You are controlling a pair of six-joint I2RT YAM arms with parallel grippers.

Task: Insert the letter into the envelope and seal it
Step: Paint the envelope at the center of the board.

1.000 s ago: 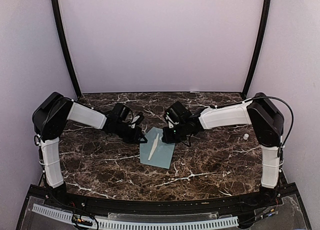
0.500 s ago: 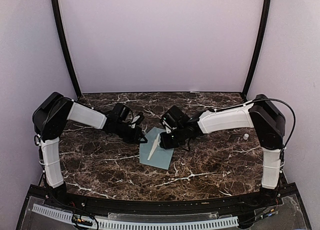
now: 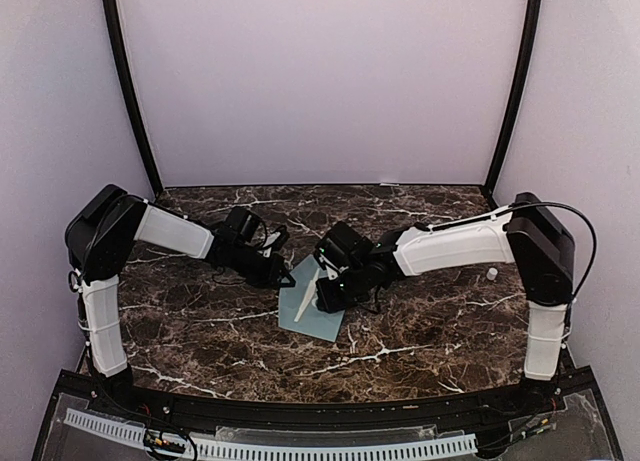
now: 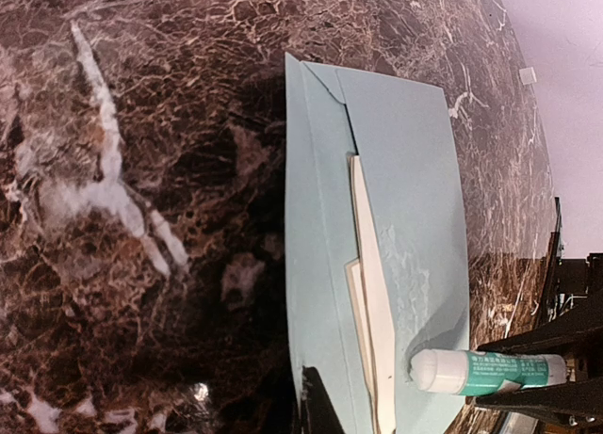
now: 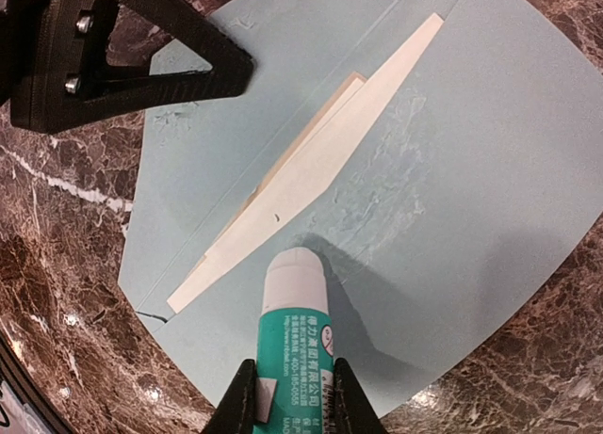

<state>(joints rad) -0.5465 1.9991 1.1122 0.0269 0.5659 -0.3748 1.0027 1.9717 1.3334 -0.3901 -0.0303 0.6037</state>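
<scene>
Envelope (image 5: pixel 471 170): laid flat on bench (image 3: pixel 200 331); letter (image 5: pixel 320 161) is seen protruding along its opening.
Right claw (image 5: pixel 287 396): glue stick (image 5: pixel 294 312) is pinched, tip on envelope.
Left claw (image 3: pixel 283 278): pressed together, at envelope edge.

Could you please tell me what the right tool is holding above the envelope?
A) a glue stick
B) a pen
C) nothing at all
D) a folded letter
A: the right tool is clamped on a white and teal glue stick, whose tip is over the pale teal envelope.
</scene>
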